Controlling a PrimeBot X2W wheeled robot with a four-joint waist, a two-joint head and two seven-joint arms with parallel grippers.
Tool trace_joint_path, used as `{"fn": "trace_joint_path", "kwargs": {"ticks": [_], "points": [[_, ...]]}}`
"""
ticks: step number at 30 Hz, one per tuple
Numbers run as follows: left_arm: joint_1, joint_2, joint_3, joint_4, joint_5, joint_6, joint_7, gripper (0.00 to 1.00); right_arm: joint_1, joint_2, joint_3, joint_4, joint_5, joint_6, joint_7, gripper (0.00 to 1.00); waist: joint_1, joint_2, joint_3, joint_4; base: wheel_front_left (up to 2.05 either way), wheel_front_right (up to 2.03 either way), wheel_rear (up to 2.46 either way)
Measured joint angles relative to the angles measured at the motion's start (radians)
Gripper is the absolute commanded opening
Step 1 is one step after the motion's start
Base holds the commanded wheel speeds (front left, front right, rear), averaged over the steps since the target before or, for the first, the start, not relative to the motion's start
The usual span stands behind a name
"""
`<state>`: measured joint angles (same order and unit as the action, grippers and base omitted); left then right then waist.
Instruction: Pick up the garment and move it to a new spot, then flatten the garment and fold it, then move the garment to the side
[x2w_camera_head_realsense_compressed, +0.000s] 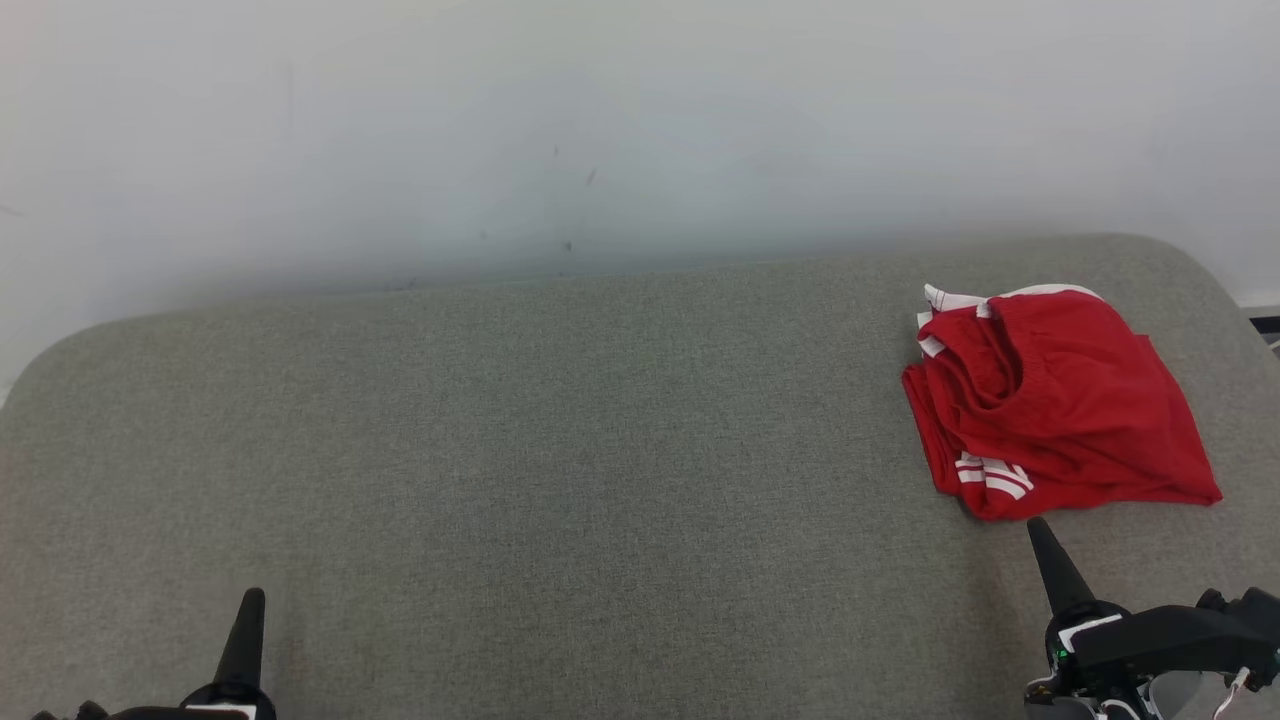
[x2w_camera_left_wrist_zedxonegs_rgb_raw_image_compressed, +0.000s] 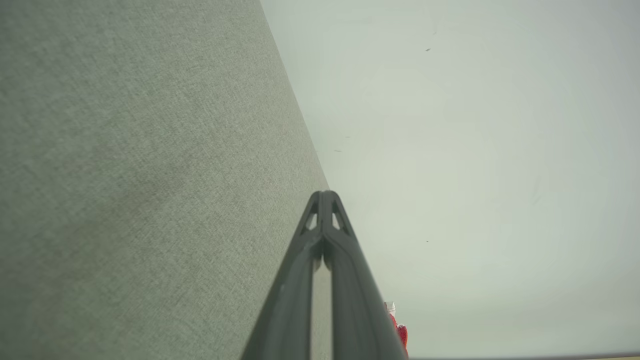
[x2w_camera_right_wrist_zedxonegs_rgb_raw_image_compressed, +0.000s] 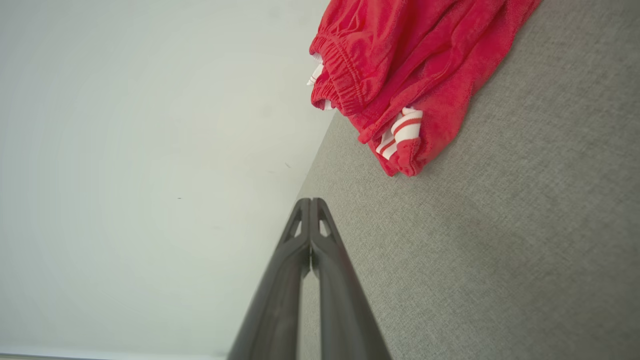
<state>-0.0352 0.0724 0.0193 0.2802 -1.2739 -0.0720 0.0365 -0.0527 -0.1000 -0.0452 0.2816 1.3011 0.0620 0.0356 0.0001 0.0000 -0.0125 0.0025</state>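
Observation:
The garment (x2w_camera_head_realsense_compressed: 1060, 400) is a red piece with white stripes and an elastic waistband, lying bunched in a rough fold at the far right of the grey fabric surface (x2w_camera_head_realsense_compressed: 560, 450). In the right wrist view the garment (x2w_camera_right_wrist_zedxonegs_rgb_raw_image_compressed: 405, 65) lies ahead of the fingers, to the upper right. My right gripper (x2w_camera_head_realsense_compressed: 1038, 528) is shut and empty, its tip just short of the garment's near edge. My left gripper (x2w_camera_head_realsense_compressed: 255, 596) is shut and empty at the lower left, far from the garment. A red sliver of the garment (x2w_camera_left_wrist_zedxonegs_rgb_raw_image_compressed: 400, 332) peeks out beside my left gripper (x2w_camera_left_wrist_zedxonegs_rgb_raw_image_compressed: 325, 195).
A pale wall (x2w_camera_head_realsense_compressed: 600, 130) rises behind the surface's back edge. The grey surface has rounded corners at left and right. A dark strip (x2w_camera_head_realsense_compressed: 1265, 325) shows past the right edge.

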Motion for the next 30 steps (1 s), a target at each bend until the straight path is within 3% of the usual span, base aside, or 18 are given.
{"fn": "trace_joint_path", "kwargs": {"ticks": [22,30], "points": [[-0.04,-0.031,0.07,0.016,-0.311,-0.052,0.074,0.0,-0.024,0.052,-0.086,0.016,0.285,0.056,0.078,0.0,-0.0001,0.0,0.014,-0.002,0.0,0.0,0.0],[-0.052,-0.033,0.071,0.017,-0.319,-0.052,0.077,0.0,-0.037,0.054,-0.088,0.017,0.3,0.058,0.079,0.0,-0.0002,0.0,0.014,-0.003,0.0,0.0,0.0]]}}
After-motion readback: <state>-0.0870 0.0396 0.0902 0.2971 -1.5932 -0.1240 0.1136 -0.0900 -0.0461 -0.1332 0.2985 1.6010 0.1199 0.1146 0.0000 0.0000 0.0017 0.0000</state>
